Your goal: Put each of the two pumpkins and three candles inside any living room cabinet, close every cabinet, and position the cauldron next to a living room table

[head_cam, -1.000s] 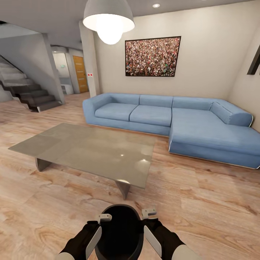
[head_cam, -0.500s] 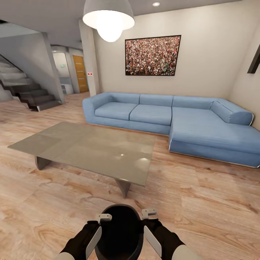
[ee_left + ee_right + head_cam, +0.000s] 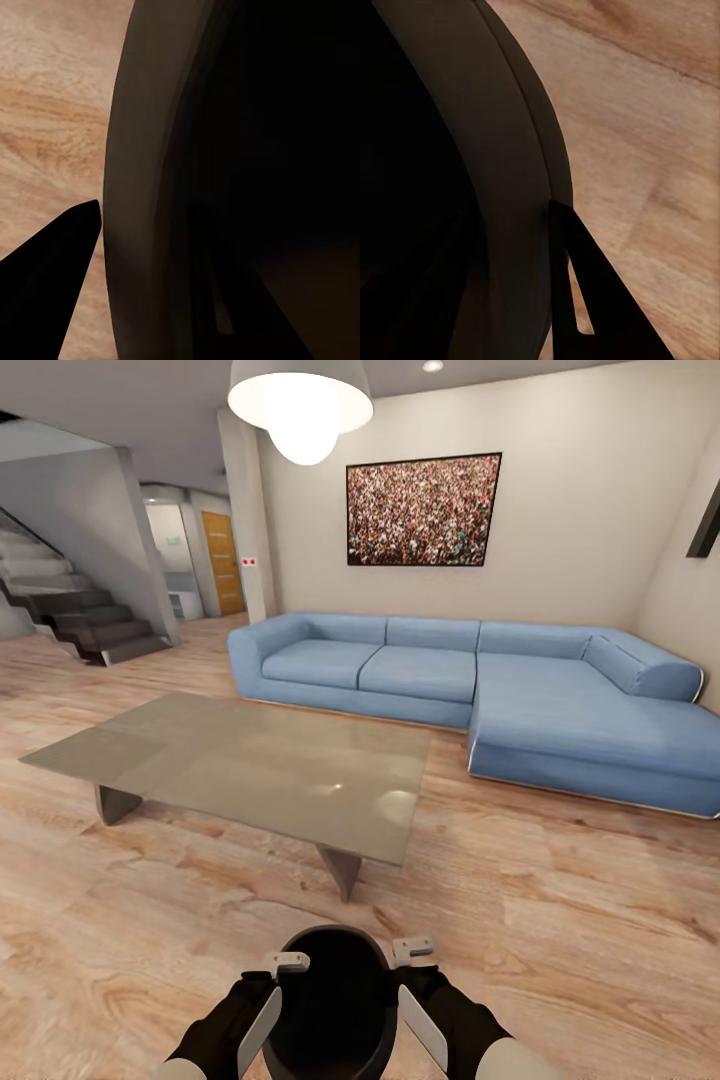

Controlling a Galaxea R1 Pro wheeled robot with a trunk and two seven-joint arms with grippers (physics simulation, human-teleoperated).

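The cauldron (image 3: 335, 1000), a round black pot with a dark hollow mouth, is held low at the front of the robot between both arms, above the light wood plank floor (image 3: 560, 960). The left tool (image 3: 268, 1000) grips the rim on its side and the right tool (image 3: 415, 990) grips the opposite side, each clamped on the wall of the pot; in the left wrist view one dark finger (image 3: 45, 277) lies outside the curved rim (image 3: 135, 195), and in the right wrist view a finger (image 3: 592, 292) presses against the outer wall (image 3: 510, 172). Both forearms run forward and slightly inward, roughly level with each other. Just ahead stands the low grey table (image 3: 250, 765), its near edge running slantwise with a corner leg (image 3: 342, 872) closest to the pot; a strip of bare floor separates the two. To the right of the table the floor is open up to the blue corner sofa (image 3: 470, 680), whose long arm reaches forward along the right wall. To the left the floor runs clear toward the staircase (image 3: 70, 610) and a doorway (image 3: 222, 560). A pendant lamp (image 3: 300, 410) hangs overhead.
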